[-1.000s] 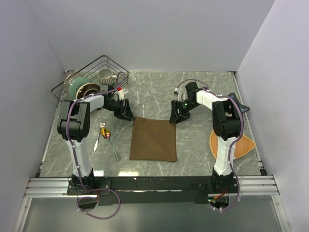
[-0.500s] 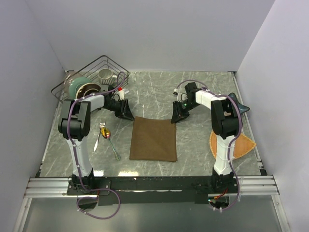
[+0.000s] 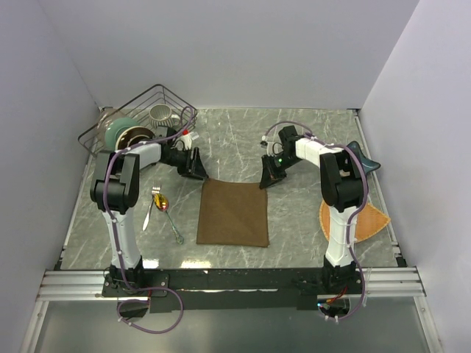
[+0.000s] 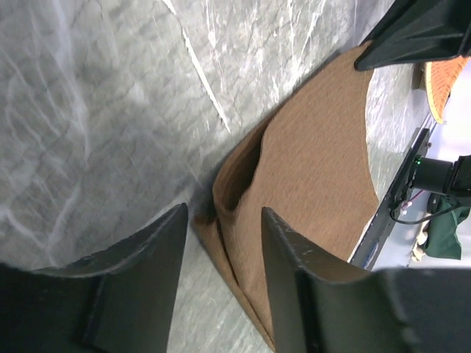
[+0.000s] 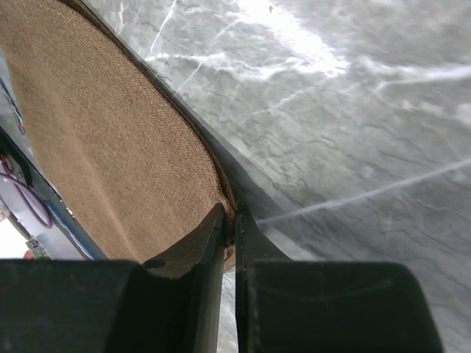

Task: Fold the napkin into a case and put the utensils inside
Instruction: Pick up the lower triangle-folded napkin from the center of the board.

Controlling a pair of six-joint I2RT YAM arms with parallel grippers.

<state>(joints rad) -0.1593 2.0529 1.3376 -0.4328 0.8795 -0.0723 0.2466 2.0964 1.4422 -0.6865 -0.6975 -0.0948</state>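
Left arm (image 3: 116, 220) and right arm (image 3: 340, 228): white links, black joints, purple cables (image 3: 168, 293) (green light (image 3: 280, 157) on right one).

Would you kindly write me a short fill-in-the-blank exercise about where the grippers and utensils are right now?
1. The right gripper is ___ on a far corner of the napkin.
2. The left gripper has its jaws ___ around the other far corner.
3. The utensils lie to the ___ of the napkin.
Missing words: shut; open; left.
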